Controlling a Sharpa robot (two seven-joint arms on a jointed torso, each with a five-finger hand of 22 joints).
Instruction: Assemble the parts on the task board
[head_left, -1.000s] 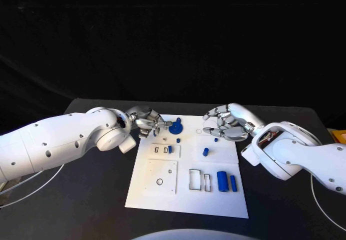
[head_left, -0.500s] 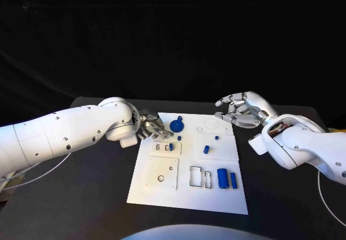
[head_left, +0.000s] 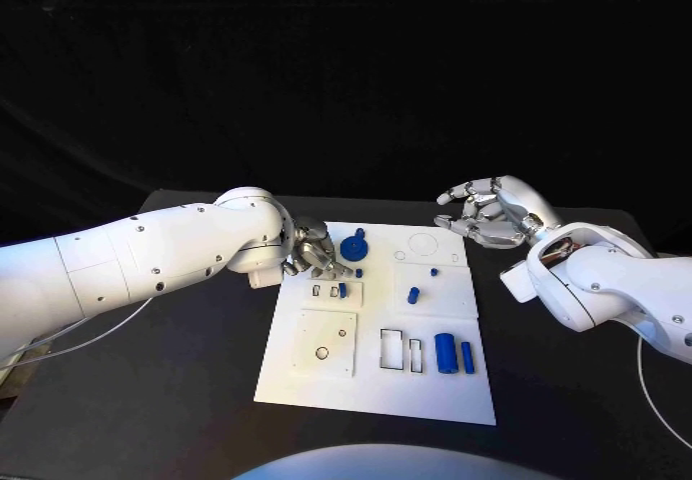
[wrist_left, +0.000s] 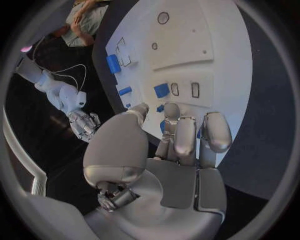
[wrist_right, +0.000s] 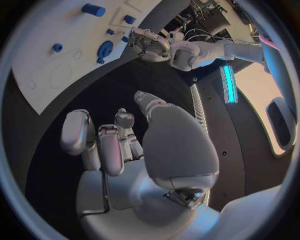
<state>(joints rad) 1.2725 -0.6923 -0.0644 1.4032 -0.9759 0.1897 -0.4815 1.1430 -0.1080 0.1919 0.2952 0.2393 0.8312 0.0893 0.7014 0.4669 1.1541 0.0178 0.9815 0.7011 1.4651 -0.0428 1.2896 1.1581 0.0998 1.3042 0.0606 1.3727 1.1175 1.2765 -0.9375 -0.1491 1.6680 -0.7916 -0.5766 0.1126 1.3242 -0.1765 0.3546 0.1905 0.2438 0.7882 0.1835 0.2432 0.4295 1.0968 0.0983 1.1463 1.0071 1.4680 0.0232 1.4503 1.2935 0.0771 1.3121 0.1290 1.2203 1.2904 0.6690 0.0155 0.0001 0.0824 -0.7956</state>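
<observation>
Black table across the lower frame. White rectangular task board at centre of the head view, long side running toward the bottom edge. Left silver hand at the board's upper-left corner, fingers curled in over the edge; whether anything is held, cannot tell. Right silver hand at upper right, above and beyond the board's upper-right corner, clear of it, fingers spread and curved, nothing in it. Round blue disc part with an upright peg near the board's top edge, just beside the left hand. Two blue cylinder parts side by side at lower right of the board. Small blue peg part at centre right.
</observation>
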